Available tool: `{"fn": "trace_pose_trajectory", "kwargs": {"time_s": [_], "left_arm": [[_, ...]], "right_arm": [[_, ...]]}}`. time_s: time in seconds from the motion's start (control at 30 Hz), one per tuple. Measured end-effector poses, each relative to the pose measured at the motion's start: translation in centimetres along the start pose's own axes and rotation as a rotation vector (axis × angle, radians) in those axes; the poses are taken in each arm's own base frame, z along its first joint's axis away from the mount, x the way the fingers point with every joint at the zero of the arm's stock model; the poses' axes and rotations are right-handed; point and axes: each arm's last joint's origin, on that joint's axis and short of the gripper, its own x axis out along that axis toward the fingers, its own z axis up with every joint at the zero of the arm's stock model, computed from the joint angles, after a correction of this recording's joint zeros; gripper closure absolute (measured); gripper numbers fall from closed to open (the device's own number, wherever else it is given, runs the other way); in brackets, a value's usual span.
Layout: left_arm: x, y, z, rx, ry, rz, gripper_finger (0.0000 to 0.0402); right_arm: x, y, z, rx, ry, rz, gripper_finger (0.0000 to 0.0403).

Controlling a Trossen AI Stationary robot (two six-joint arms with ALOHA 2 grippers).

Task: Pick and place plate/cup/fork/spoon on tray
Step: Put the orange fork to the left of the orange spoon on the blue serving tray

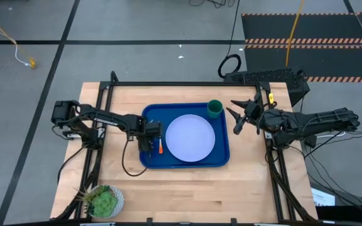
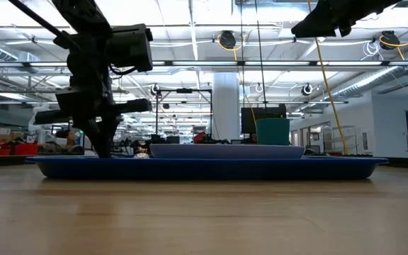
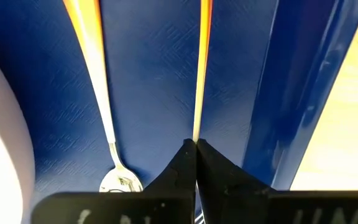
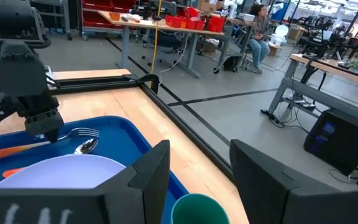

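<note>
Left gripper [image 3: 196, 146] sits right at its wrist camera, jaws pressed together on the fork [image 4: 82, 132], pinching its thin metal shank; the orange handle runs straight away from the jaws. Spoon [image 3: 107, 134] lies just beside it, roughly parallel, bowl toward the jaws, orange handle away.

Surface: light wood worktop [image 1: 187, 188], black frame rails along the edges. Room beyond: open lab, grey floor with dark tape lines, hazard-striped mat behind the worktop, benches with red bins, a person seated far back in the right wrist view.

Tray [image 1: 222, 160] sits mid-worktop, long axis left-right in the high view. Plate [image 1: 190, 138] lies flat in its middle. Cup [image 1: 214, 108] stands upright in the tray's far right corner, just off the plate's rim. Fork and spoon both lie in the tray's left strip, between plate and rim; in the high view the handles point toward the near edge, the tines and bowl toward the far edge.

Right gripper [image 1: 239, 116] hangs raised just off the tray's right end near the cup, jaws spread, nothing between them.

Small white pot with a green plant [image 1: 105, 201] sits at the near left corner, well apart from the tray.
</note>
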Motion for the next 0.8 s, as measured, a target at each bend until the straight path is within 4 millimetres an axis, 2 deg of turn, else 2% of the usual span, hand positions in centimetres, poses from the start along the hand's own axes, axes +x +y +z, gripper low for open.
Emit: {"fn": "trace_pose_trajectory", "kwargs": {"time_s": [0.43, 0.63, 0.8], "left_arm": [[0.0, 0.16, 0.1, -0.026, -0.036, 0.017, 0.0399], [0.01, 0.15, 0.11, -0.048, -0.039, 0.016, 0.0375], [-0.03, 0.69, 0.04, -0.072, 0.044, 0.075, 0.0368]], "right_arm": [[0.0, 0.0, -0.01, 0.007, 0.001, 0.0, 0.0243], [0.0, 0.0, -0.21, 0.016, 0.018, 0.001, 0.0243], [0.0, 0.0, -0.29, 0.013, 0.024, 0.001, 0.0243]]}}
